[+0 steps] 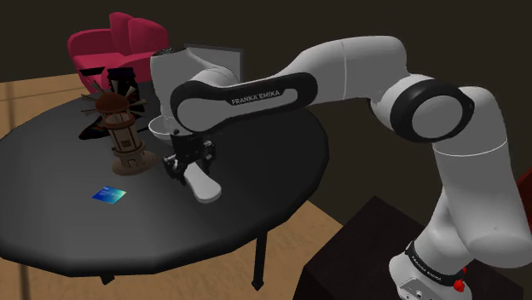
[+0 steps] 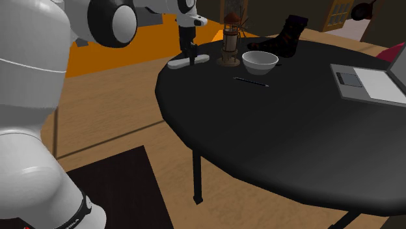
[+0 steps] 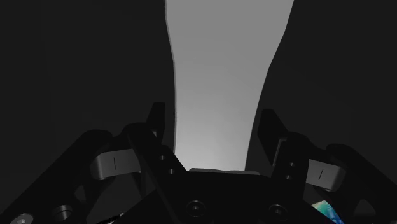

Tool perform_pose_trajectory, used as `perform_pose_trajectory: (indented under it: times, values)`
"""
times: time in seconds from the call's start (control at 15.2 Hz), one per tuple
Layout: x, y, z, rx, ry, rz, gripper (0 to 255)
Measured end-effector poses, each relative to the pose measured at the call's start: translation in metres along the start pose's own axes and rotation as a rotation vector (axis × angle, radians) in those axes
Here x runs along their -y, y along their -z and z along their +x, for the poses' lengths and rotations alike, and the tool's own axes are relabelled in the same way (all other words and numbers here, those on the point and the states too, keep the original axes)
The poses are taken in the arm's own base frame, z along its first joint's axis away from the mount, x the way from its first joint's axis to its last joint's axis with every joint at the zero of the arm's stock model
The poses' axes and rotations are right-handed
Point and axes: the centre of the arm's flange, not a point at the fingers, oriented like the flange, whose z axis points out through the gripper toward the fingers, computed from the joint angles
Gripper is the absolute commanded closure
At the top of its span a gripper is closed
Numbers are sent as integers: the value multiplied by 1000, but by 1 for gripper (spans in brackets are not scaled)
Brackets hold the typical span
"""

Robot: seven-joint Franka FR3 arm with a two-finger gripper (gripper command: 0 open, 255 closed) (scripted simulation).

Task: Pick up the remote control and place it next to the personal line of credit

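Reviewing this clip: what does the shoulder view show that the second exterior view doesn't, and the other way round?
The shoulder view adds the blue card, lying flat on the black table toward that view's left of the hand. The second exterior view adds a thin dark pen-like stick lying in front of the white bowl, and orange floor beyond the table. Both show the hand open around the white remote, the windmill model, the bowl and the table.
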Motion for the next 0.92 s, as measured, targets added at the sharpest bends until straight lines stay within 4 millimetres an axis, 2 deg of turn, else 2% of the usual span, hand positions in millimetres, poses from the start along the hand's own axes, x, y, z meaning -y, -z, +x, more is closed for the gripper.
perform_pose_trajectory:
  times: [0.2,0.33,0.4,0.92]
  values:
    - [42,3,-3,0,0,0,255]
    - [75,-1,-3,-2,2,1,255]
    - [82,-4,-4,1,1,0,255]
    - [87,-42,-3,0,-1,-1,255]
